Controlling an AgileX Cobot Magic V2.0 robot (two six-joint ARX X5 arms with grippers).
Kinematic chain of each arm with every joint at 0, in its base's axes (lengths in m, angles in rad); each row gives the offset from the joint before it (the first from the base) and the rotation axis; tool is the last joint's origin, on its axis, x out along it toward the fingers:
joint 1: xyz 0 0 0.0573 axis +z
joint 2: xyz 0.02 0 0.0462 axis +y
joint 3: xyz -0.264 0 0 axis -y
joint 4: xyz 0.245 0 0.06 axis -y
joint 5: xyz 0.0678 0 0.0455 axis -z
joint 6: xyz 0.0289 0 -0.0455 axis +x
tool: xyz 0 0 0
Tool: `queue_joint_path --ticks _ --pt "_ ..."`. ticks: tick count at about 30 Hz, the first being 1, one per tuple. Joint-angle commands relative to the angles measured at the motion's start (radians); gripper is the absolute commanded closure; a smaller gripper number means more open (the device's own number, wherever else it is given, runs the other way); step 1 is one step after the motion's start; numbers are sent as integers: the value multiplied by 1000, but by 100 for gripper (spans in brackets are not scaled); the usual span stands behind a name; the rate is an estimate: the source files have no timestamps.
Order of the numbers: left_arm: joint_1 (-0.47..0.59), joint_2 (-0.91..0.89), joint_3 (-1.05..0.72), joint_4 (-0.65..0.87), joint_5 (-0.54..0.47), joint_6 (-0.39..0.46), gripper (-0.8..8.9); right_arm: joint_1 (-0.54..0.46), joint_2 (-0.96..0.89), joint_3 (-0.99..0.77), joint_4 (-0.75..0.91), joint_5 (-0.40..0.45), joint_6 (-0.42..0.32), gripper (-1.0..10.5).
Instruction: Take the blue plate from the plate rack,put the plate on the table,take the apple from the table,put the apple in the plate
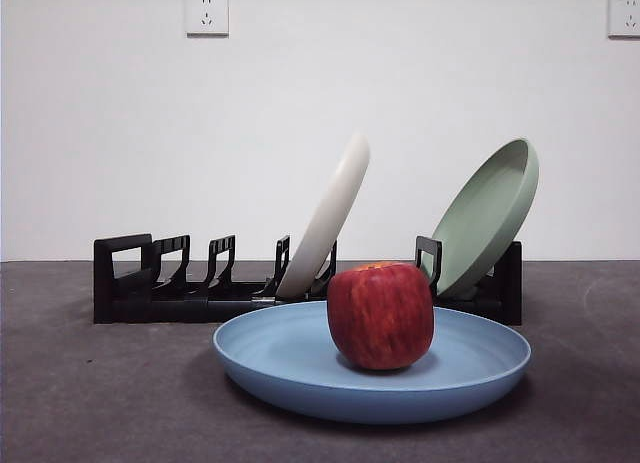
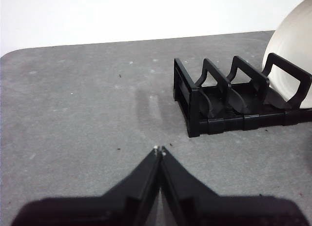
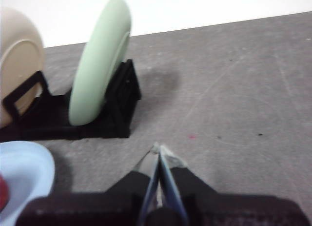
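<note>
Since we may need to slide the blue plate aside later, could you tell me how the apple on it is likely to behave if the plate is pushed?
The apple is rounded and sits loose on the blue plate, so it would probably roll or wobble. The plate's raised rim may stop it. Its skin looks smooth, so likely slippery.

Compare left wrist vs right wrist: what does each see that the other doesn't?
Left wrist only: the left gripper, jaws shut, over bare table, and the rack's empty slots at one end.

Right wrist only: the right gripper, jaws shut, the green plate leaning at the rack's other end, the blue plate's rim, and a sliver of the apple on it.

Both: the grey table, the black rack, and part of the cream plate.
</note>
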Motion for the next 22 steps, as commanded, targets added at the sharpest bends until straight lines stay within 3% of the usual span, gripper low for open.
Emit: queue_joint_path --ticks 1,22 --pt "3 -3 -13 3 -2 5 816 29 -3 -14 3 -1 -8 946" --pt "3 -3 -13 3 -1 5 816 57 -3 -14 3 7 -5 946"
